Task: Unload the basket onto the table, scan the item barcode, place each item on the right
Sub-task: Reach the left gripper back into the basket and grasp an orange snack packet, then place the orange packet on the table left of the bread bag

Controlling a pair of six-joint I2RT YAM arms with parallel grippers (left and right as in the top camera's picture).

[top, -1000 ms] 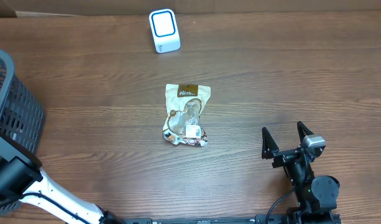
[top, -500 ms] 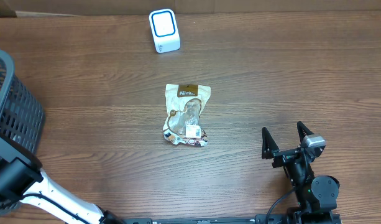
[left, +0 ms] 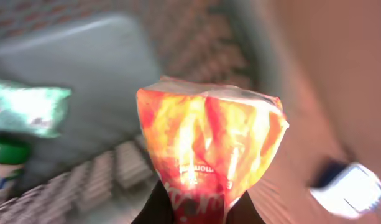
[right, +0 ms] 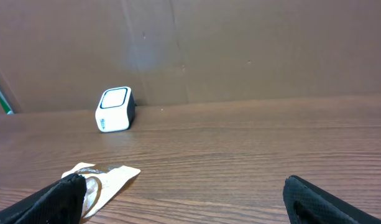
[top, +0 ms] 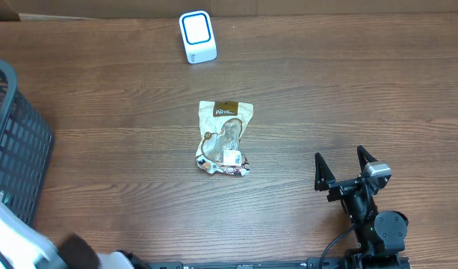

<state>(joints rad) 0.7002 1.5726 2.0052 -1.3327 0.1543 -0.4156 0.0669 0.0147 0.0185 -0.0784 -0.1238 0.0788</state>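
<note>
One cream pouch (top: 223,138) lies before scanner (top: 197,36); basket (top: 23,142) well apart.

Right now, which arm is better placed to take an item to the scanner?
Left. The left gripper is shut on an orange bag, so it has an item to present to the scanner. The right gripper stands open and empty, apart from the beige bag.

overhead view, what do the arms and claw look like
The right arm is black, with a small grey block at the wrist and a black cable looping by its base. The right claw has two pointed black fingers. The left arm shows only as blurred white.
</note>
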